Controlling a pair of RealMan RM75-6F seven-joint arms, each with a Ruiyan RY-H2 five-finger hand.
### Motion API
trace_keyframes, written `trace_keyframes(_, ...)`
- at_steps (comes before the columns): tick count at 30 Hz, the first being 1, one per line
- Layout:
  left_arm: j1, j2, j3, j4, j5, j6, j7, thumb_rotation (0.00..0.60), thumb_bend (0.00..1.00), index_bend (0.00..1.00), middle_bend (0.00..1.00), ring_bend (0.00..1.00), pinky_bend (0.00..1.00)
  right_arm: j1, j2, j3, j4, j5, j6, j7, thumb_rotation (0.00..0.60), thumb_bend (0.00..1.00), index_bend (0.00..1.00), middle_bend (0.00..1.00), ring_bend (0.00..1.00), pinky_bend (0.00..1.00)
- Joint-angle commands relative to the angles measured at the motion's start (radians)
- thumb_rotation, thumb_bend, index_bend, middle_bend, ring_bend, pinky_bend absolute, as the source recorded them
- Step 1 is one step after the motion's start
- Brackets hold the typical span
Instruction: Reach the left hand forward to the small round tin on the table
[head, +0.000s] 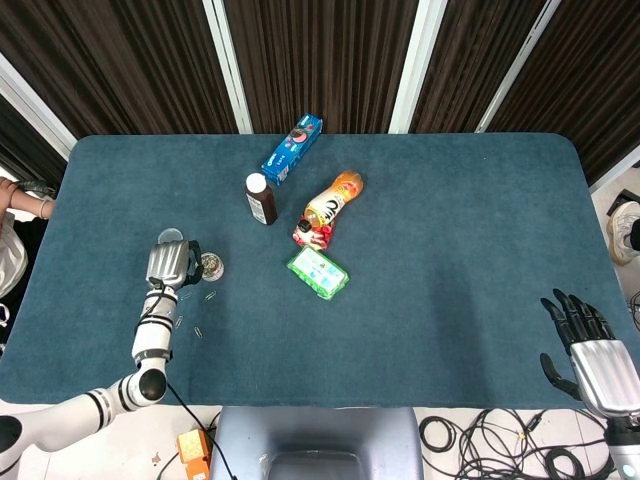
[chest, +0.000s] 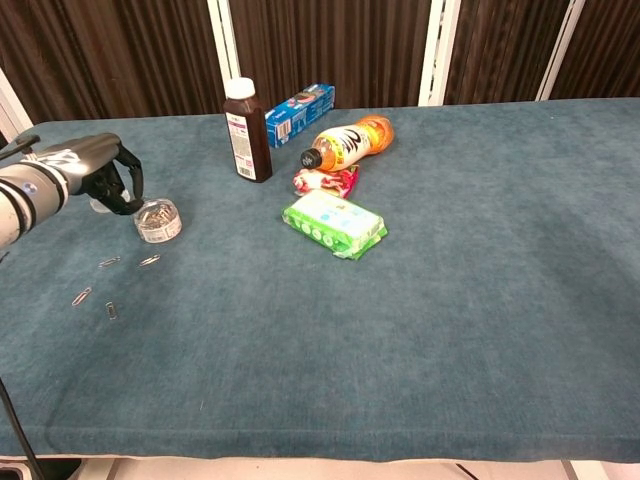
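The small round tin (head: 211, 266) (chest: 158, 221) stands lidless on the blue table cloth at the left, with something small and metallic inside. My left hand (head: 170, 264) (chest: 103, 176) hovers just left of it, fingers curled downward close to the tin's rim, holding nothing; whether they touch the tin I cannot tell. My right hand (head: 590, 345) shows only in the head view, off the table's front right corner, fingers spread and empty.
A clear round lid (head: 171, 237) lies behind the left hand. Several paper clips (chest: 108, 283) lie loose in front of the tin. A brown bottle (chest: 247, 129), blue box (chest: 300, 114), orange bottle (chest: 349, 143), red packet (chest: 325, 181) and green wipes pack (chest: 334, 223) sit mid-table.
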Motion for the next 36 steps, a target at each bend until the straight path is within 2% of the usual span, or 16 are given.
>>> trace_keyframes(1, -0.009, -0.013, -0.001, 0.014, -0.003, -0.008, -0.017, 0.6, 0.39, 0.59, 1.0, 1.0, 1.0, 0.0, 0.001, 0.0, 0.002, 0.003, -0.002, 0.002, 0.6, 0.37, 0.0, 0.0, 0.0, 0.13)
trace_keyframes(9, -0.023, -0.038, 0.009, 0.055, 0.003, -0.015, -0.033, 0.6, 0.38, 0.53, 1.0, 1.0, 1.0, -0.003, 0.001, -0.002, 0.002, -0.003, 0.004, 0.003, 0.6, 0.37, 0.0, 0.0, 0.0, 0.13)
trace_keyframes(19, -0.029, -0.051, 0.013, 0.075, 0.003, -0.029, -0.052, 0.6, 0.34, 0.41, 1.0, 1.0, 1.0, -0.008, 0.004, -0.003, 0.005, -0.009, 0.012, 0.012, 0.6, 0.37, 0.0, 0.0, 0.0, 0.13)
trace_keyframes(27, -0.025, -0.038, 0.012, 0.05, 0.005, -0.016, -0.059, 0.6, 0.33, 0.39, 1.0, 1.0, 1.0, -0.009, 0.004, -0.004, 0.006, -0.013, 0.015, 0.012, 0.6, 0.37, 0.0, 0.0, 0.0, 0.13)
trace_keyframes(33, -0.001, 0.0, 0.02, -0.025, 0.038, 0.034, -0.067, 0.6, 0.33, 0.38, 1.0, 1.0, 1.0, -0.01, 0.003, -0.003, 0.007, -0.015, 0.017, 0.012, 0.6, 0.37, 0.0, 0.0, 0.0, 0.13)
trace_keyframes(36, 0.036, 0.055, 0.037, -0.131, 0.078, 0.085, -0.079, 0.6, 0.33, 0.35, 1.0, 1.0, 1.0, -0.009, 0.002, -0.004, 0.007, -0.014, 0.012, 0.011, 0.6, 0.37, 0.0, 0.0, 0.0, 0.13)
